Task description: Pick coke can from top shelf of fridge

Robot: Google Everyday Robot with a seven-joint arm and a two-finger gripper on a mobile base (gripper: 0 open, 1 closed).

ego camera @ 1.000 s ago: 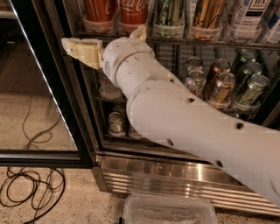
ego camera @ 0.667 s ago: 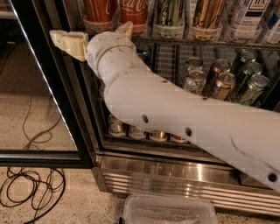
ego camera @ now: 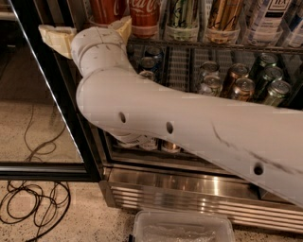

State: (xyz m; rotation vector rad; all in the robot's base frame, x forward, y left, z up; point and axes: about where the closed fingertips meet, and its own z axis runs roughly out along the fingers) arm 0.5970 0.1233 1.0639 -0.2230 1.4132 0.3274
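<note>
1. Reaching up to the left end of the top shelf (ego camera: 213,47), the gripper (ego camera: 87,29) has its two fingers spread wide apart, with nothing clasped between them.
2. The left finger (ego camera: 56,38) is a cream, blocky wedge that juts out in front of the fridge's black frame. The right finger (ego camera: 123,27) is the same cream and tapers upward in front of the bases of two red cans. Whether it touches either can cannot be told.
3. The coke can (ego camera: 144,16) stands upright on the top shelf, just right of that right finger. It is glossy red with white script, and only its lower part is in view. A second red can (ego camera: 105,9) stands to its left, partly behind the wrist.
4. The arm (ego camera: 189,132) is a smooth, rounded white shell with small round holes and dark scuffs. It runs diagonally down to the lower right.
5. The top shelf is grey wire with a clear plastic front guard. Further along it stand a green-and-white can (ego camera: 182,19) and a gold can (ego camera: 225,16).
6. On the rack below is a cluster of shorter cans (ego camera: 236,85) with silver lids.
7. The fridge (ego camera: 156,186) has a ribbed stainless steel base. Its black-framed glass door (ego camera: 28,118) stands ajar at the left.
8. On the speckled floor lie black cables (ego camera: 33,208) and a clear plastic tub (ego camera: 184,229).
</note>
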